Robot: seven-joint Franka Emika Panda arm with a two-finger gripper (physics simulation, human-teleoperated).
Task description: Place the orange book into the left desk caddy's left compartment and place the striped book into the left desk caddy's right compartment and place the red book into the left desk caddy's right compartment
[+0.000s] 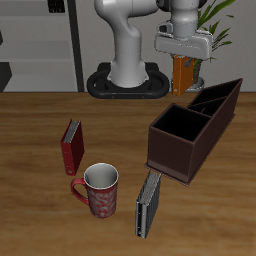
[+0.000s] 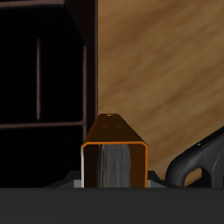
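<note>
1. Nearest the table's front edge, the striped book stands on the wood at about 6 o'clock from the table's middle, just off the left desk caddy's low end.
2. At 9 o'clock from the striped book sits a red patterned mug, close beside it but apart.
3. At 11 o'clock from the mug, the red book stands upright on the table, near the mug, not touching.
4. The caddy lies slantwise toward 1 o'clock. Its left compartment is the nearer, wider section; the right compartment is the farther, narrower one. Both look dark inside.
5. Farthest back, at 12 o'clock from the caddy, the gripper pinches the orange book, held upright above the table near the caddy's far end.
6. In the wrist view, the orange book shows its pale page edges, with the table beyond.
</note>
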